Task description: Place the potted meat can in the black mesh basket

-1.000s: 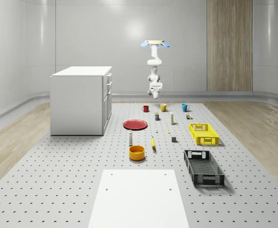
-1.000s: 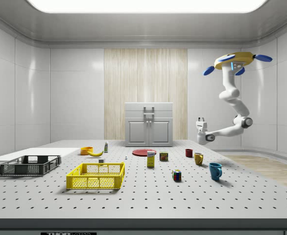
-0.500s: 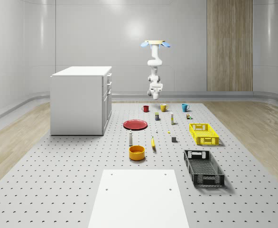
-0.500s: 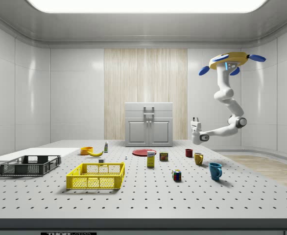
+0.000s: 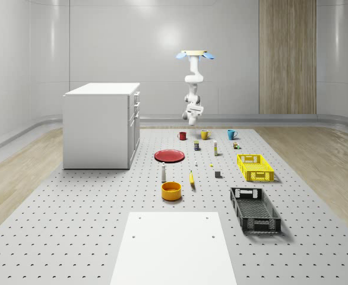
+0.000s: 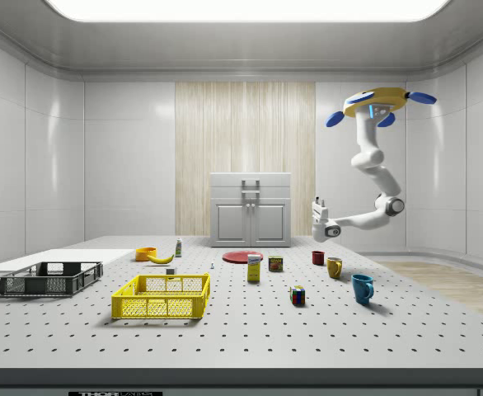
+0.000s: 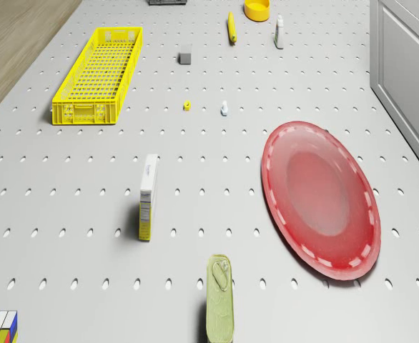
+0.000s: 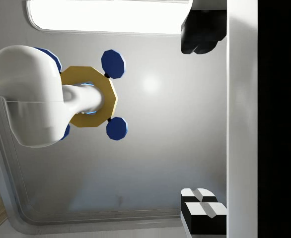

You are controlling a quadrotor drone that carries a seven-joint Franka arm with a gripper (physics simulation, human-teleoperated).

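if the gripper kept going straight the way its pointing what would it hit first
Probably nothing on the table: in the side view the gripper points upward, fingers open, and the wrist view looks up at the drone and ceiling light. The ceiling seems first, though depth is unclear.

bright even overhead ceiling panel light [image 6: 241, 8], soft short shadows, glossy wall glare

A white cabinet [image 5: 101, 124] is seen at the whole-scene view's left of the perforated table [image 5: 73, 208]. A red plate [image 5: 169, 155] is laid beside it, and an orange bowl [image 5: 171, 190] and a banana [image 5: 192, 178] are placed nearer the camera. A yellow crate [image 5: 255, 167] is set at the right. Red [image 5: 182, 135], yellow [image 5: 204, 134] and blue [image 5: 231, 134] mugs are lined along the far edge. A white sheet [image 5: 174, 249] is spread in front
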